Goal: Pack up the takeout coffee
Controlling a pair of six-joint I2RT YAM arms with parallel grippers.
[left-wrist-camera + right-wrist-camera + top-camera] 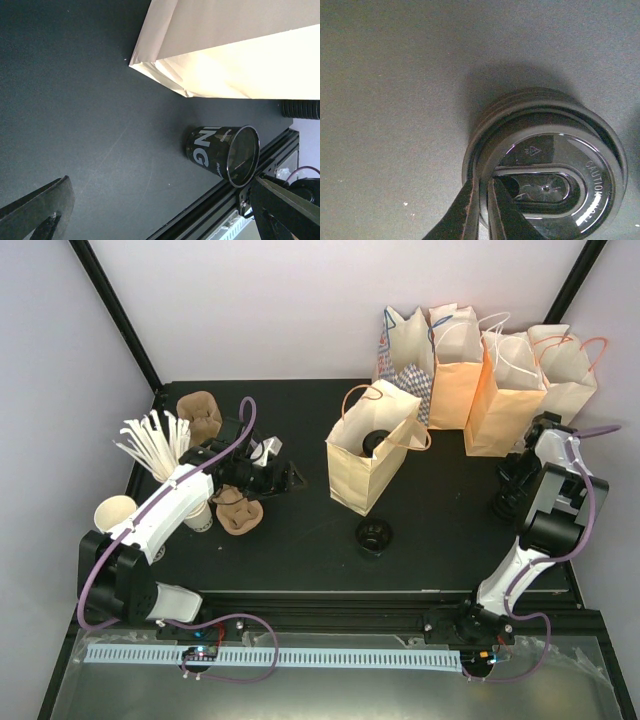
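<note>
The white lettered cup's side shows in the left wrist view. A round black lid-like top (375,441) sits inside the open tan paper bag (352,478) at mid-table. The bag also shows in the left wrist view (235,55). My left gripper (285,478) hovers left of the bag, open and empty (161,190). My right gripper (505,496) at the far right is shut on the rim of the top black lid (545,185) of a stack of lids (503,506). One finger (467,210) is outside the rim and one is inside.
A black cup with pale lettering (374,536) stands in front of the bag (222,150). Several paper bags (490,380) line the back. At the left are brown cup carriers (238,510), white stirrers (155,443) and cream cups (115,512).
</note>
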